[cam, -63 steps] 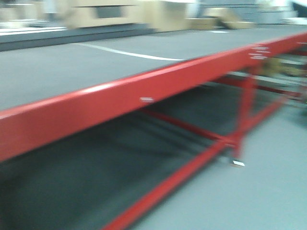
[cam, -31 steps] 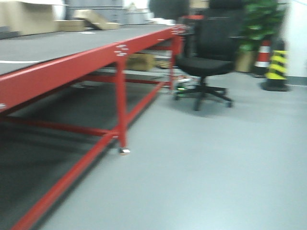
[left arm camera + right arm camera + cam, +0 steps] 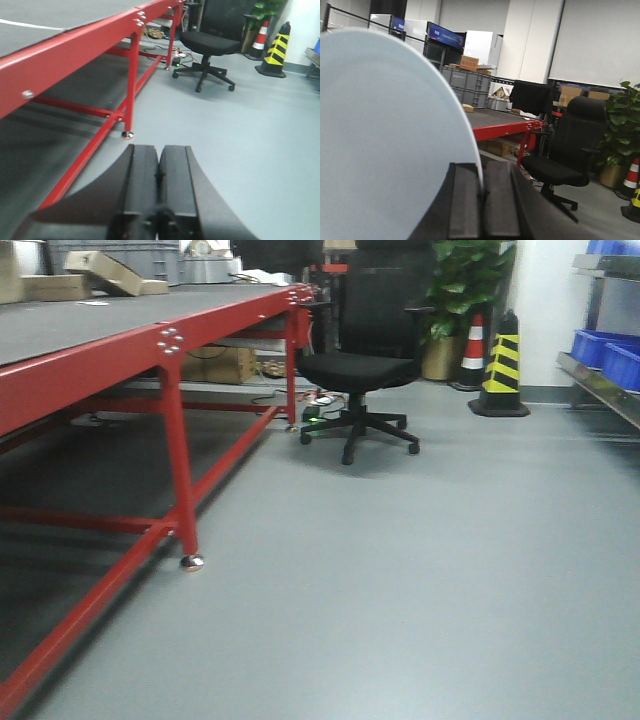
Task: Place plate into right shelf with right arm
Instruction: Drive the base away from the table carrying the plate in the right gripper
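Note:
The white plate [image 3: 385, 140] stands on edge and fills the left half of the right wrist view. My right gripper [image 3: 482, 165] is shut on its rim, which runs down between the two black fingers. In the left wrist view my left gripper [image 3: 159, 147] is shut with nothing in it, held low over the grey floor. The right shelf [image 3: 600, 390] shows only as a steel rail and upright at the far right edge of the front view, with blue bins [image 3: 612, 358] on it. Neither gripper appears in the front view.
A long red-framed table [image 3: 165, 340] runs along the left, with cardboard boxes [image 3: 100, 270] on top and one beneath. A black office chair [image 3: 365, 370] stands past the table's end. A yellow-and-black cone [image 3: 503, 365] and a potted plant [image 3: 465, 285] stand by the far wall.
The front view has swung to the right along the red table. The chair, the cone and the shelf edge with blue bins have come into view.

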